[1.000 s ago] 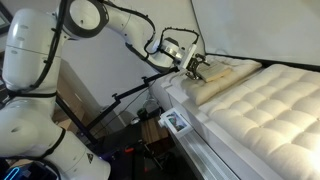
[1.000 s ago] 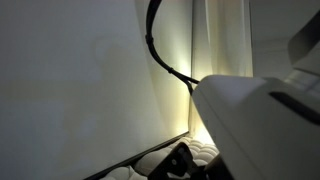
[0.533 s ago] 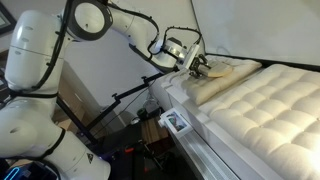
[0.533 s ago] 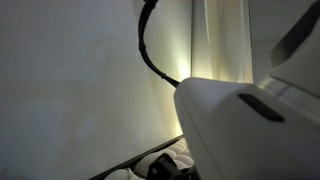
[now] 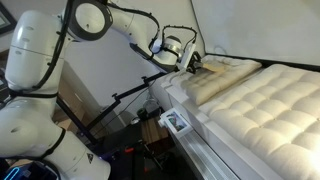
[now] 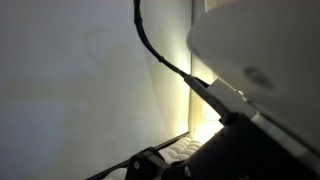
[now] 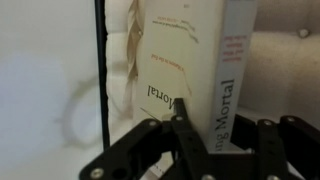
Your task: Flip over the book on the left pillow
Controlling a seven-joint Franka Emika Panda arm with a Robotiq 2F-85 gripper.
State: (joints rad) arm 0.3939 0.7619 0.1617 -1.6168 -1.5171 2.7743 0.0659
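1. Bedding fills an exterior view: a quilted mattress, with the gripper at the pillow's wall-side edge.
2. Wall, cable and robot casing fill this exterior view; a little quilted bedding shows at the bottom.
3. Wrist view: the book stands on edge on the pillow, spine showing, jaws apparently pinched across its lower part. That low hold could slip, so the book may fall back unflipped or slide off the pillow's wall side.
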